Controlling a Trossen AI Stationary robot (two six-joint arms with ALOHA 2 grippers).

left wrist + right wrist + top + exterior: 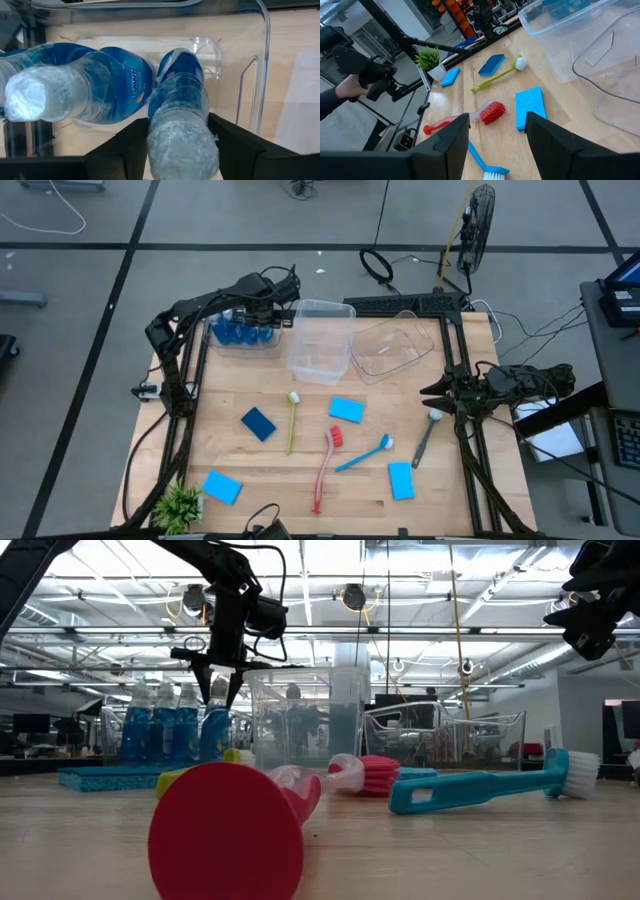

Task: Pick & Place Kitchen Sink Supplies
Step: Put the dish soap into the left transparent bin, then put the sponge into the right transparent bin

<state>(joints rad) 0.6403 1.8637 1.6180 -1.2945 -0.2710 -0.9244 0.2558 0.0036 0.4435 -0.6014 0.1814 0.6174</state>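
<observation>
Blue-liquid bottles [240,330] stand upright on their bases in a clear tub [225,345] at the table's far left. My left gripper [220,680] points down over them. Its fingers [120,147] flank the pale capped neck [182,145] of the bottle nearest the tub's right end. Blue sponges [346,409] [258,423] lie flat on the table. The yellow-green [292,423], red [325,465], blue [362,453] and grey [426,438] brushes lie there too. My right gripper [428,390] waits open and level at the table's right edge. My left gripper comes from above, its fingers close on either side of the bottle's capped neck [165,150]. I cannot tell whether they touch it. The bottle stands upright in the tub beside the other bottles.
Two more clear tubs [322,340] [392,347] sit at the far middle. Two further sponges [221,487] [401,479] lie near the front edge, and a small green plant [178,505] stands at the near left corner. Beyond the table, a person's hand holds a black device [367,75].
</observation>
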